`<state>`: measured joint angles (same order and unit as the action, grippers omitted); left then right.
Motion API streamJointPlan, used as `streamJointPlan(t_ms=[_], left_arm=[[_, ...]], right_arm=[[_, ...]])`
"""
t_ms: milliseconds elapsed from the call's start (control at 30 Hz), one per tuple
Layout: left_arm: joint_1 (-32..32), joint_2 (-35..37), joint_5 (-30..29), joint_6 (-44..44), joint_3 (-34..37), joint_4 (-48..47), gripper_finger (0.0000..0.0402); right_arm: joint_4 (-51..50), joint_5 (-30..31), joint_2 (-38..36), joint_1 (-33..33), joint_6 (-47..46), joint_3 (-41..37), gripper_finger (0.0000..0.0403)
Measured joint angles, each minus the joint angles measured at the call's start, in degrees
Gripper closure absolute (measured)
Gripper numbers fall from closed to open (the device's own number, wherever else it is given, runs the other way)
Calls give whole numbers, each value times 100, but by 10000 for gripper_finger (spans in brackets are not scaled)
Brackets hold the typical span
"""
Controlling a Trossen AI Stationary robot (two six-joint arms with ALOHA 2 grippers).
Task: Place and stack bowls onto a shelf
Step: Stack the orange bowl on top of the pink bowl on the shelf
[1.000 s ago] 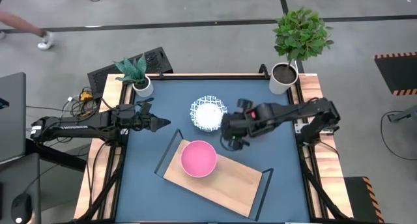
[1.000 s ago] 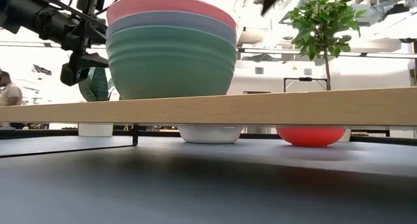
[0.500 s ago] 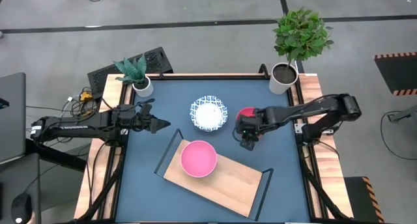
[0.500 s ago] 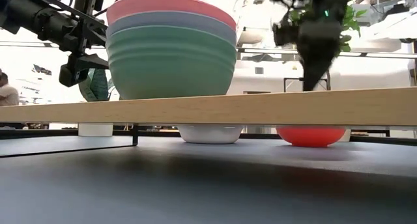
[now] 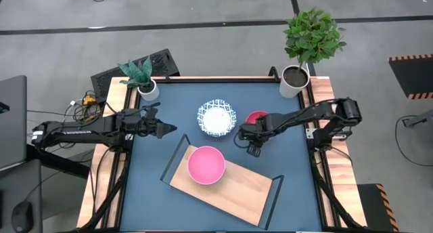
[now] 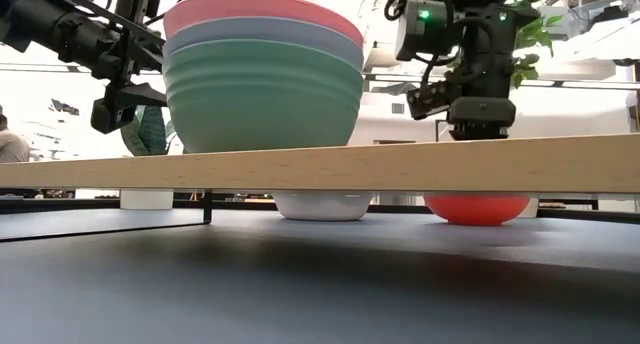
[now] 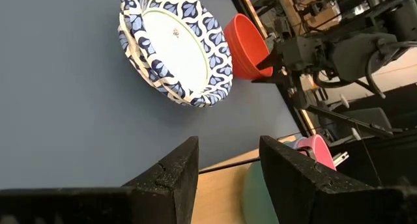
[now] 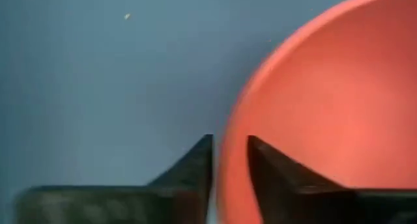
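Right hand straddles the red bowl rim, fingers slightly parted — it looks light, rigid, slick — pinch that rim squarely.

Both arms black, slim, jointed. Right gripper: boxy housing, green indicator lights, looped black cable. Fingers dark, wedge-shaped.

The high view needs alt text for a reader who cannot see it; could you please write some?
Seen from above, the right gripper reaches down at the edge of a red bowl on a dark blue table. Beside it sits a blue-patterned white bowl; a pink bowl rests on a wooden shelf. The left gripper waits at the table's left.
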<state>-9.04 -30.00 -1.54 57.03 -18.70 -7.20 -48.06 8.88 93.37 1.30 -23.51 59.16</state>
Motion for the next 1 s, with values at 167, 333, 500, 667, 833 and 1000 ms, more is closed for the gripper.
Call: streamJointPlan(t_ms=[167,333,500,667,833,1000], left_arm=[[1,0,20,16,0,-66,255],[0,0,9,26,0,-206,255],[0,0,-33,73,2,-271,255],[0,2,-66,75,2,-258,255],[1,2,-65,79,2,-256,255],[0,2,-64,84,2,-262,255]], right_arm=[[-42,-2,-11,66,-89,52,380],[-351,52,-193,115,-70,496,380],[-944,180,-323,240,123,1457,380],[-1064,328,-329,490,817,2646,380],[-939,345,-201,889,1805,3635,380],[-880,312,127,1434,3340,4331,380]])
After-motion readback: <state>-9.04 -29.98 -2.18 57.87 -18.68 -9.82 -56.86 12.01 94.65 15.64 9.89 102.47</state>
